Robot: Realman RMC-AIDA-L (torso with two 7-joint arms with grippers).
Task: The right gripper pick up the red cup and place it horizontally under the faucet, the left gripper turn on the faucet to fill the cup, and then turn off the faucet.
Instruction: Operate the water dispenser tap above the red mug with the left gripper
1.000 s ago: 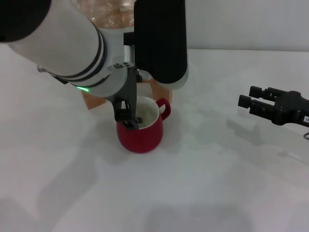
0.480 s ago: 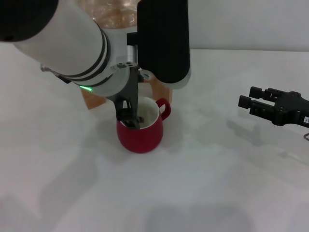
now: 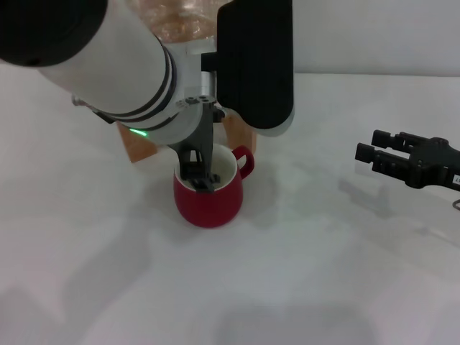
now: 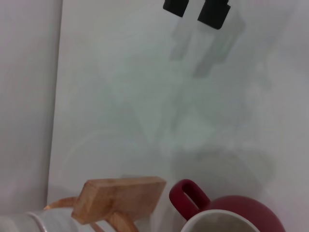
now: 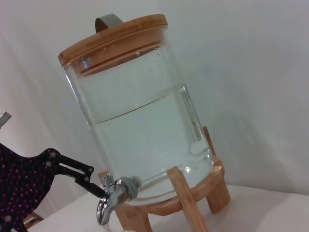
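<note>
The red cup (image 3: 208, 198) stands upright on the white table, white inside, handle to the right. It also shows in the left wrist view (image 4: 256, 212). My left gripper (image 3: 200, 174) hangs over the cup's rim and hides the faucet in the head view. In the right wrist view the left gripper (image 5: 91, 186) reaches to the lever of the chrome faucet (image 5: 108, 203) and touches it. My right gripper (image 3: 370, 144) is open and empty, low over the table far right of the cup. It also shows in the left wrist view (image 4: 195, 8).
A glass water jar (image 5: 140, 125) with a bamboo lid stands on a wooden stand (image 3: 136, 147) just behind the cup. The jar is over half full. A white wall rises behind the table.
My left arm has shifted a little to the right, and its gripper has moved slightly right over the cup. The cup and the right arm have not moved.
</note>
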